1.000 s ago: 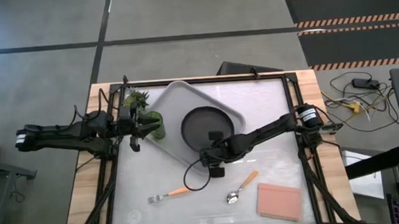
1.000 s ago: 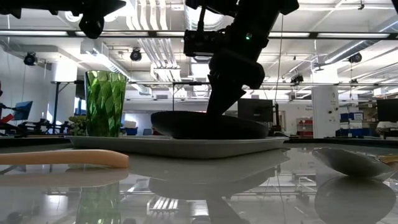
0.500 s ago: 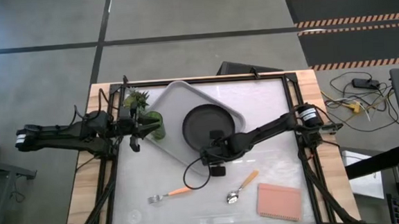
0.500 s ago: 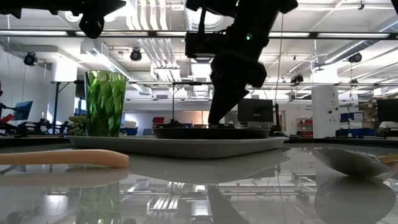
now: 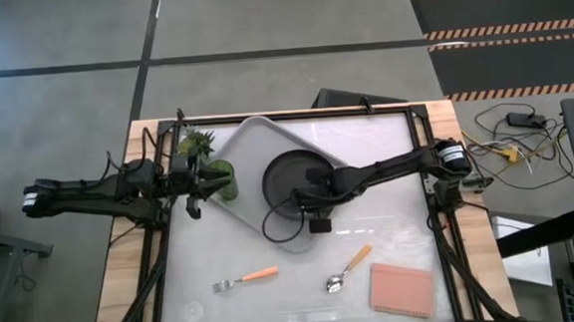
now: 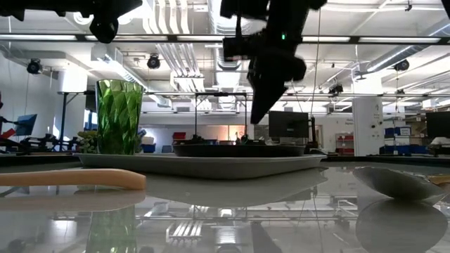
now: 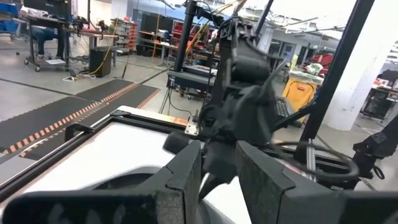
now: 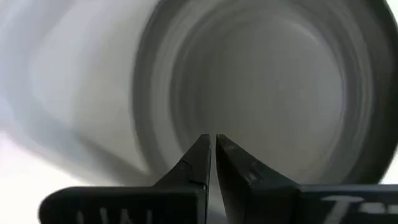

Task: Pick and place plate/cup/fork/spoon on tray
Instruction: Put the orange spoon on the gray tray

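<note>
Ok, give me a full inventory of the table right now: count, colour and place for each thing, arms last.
tray: 1, light grey, far-left part of the table, set at an angle.
plate: 1, black, flat on the tray.
cup: 1, green, at the tray's left edge.
potted plant: 1, green, beside the cup.
fork: 1, orange handle, near-left on the table.
spoon: 1, silver, right of the fork.
pad: 1, pink, near-right corner.
left gripper: dark, by the cup.
right gripper: dark, fingers shut, above the plate's near rim.

a pink rectangular pad (image 5: 402, 288) lies near the table's front right corner, a spiky potted plant (image 5: 195, 144) far left.
</note>
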